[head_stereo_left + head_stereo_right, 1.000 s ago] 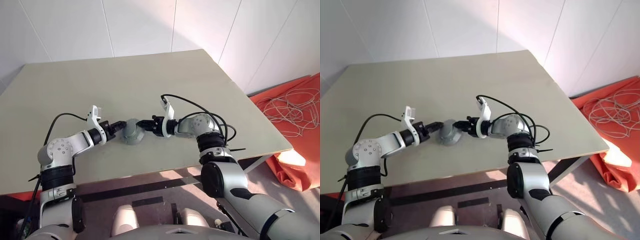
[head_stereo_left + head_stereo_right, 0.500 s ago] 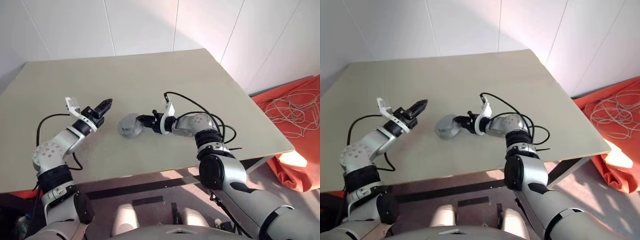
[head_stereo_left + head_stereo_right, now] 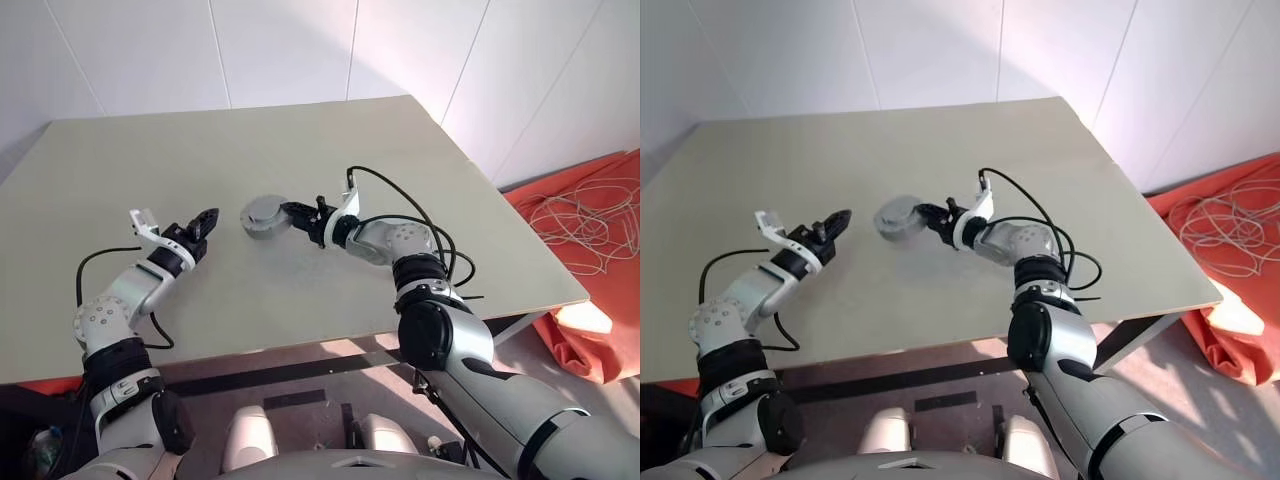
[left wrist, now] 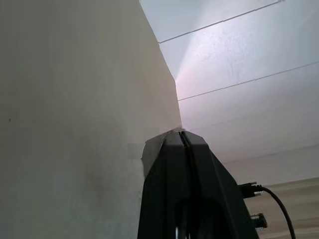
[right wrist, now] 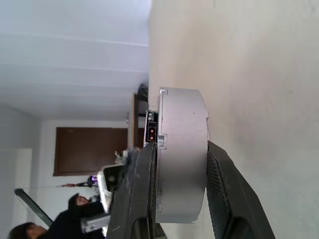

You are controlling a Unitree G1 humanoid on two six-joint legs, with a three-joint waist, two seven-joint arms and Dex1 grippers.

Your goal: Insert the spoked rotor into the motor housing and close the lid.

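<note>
One motor housing (image 3: 264, 217) is being held above the one table (image 3: 120, 180), near its middle, clamped between the right claw's (image 3: 288, 215) two fingers. The left claw (image 3: 205, 220) is hanging apart to its left, fingers pressed together, gripping nothing.

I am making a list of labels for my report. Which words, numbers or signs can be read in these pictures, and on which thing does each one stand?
None can be read.
The motor housing, held in the right tool, bears a small dark part with a red mark, too small to read.
The table carries no writing.
</note>
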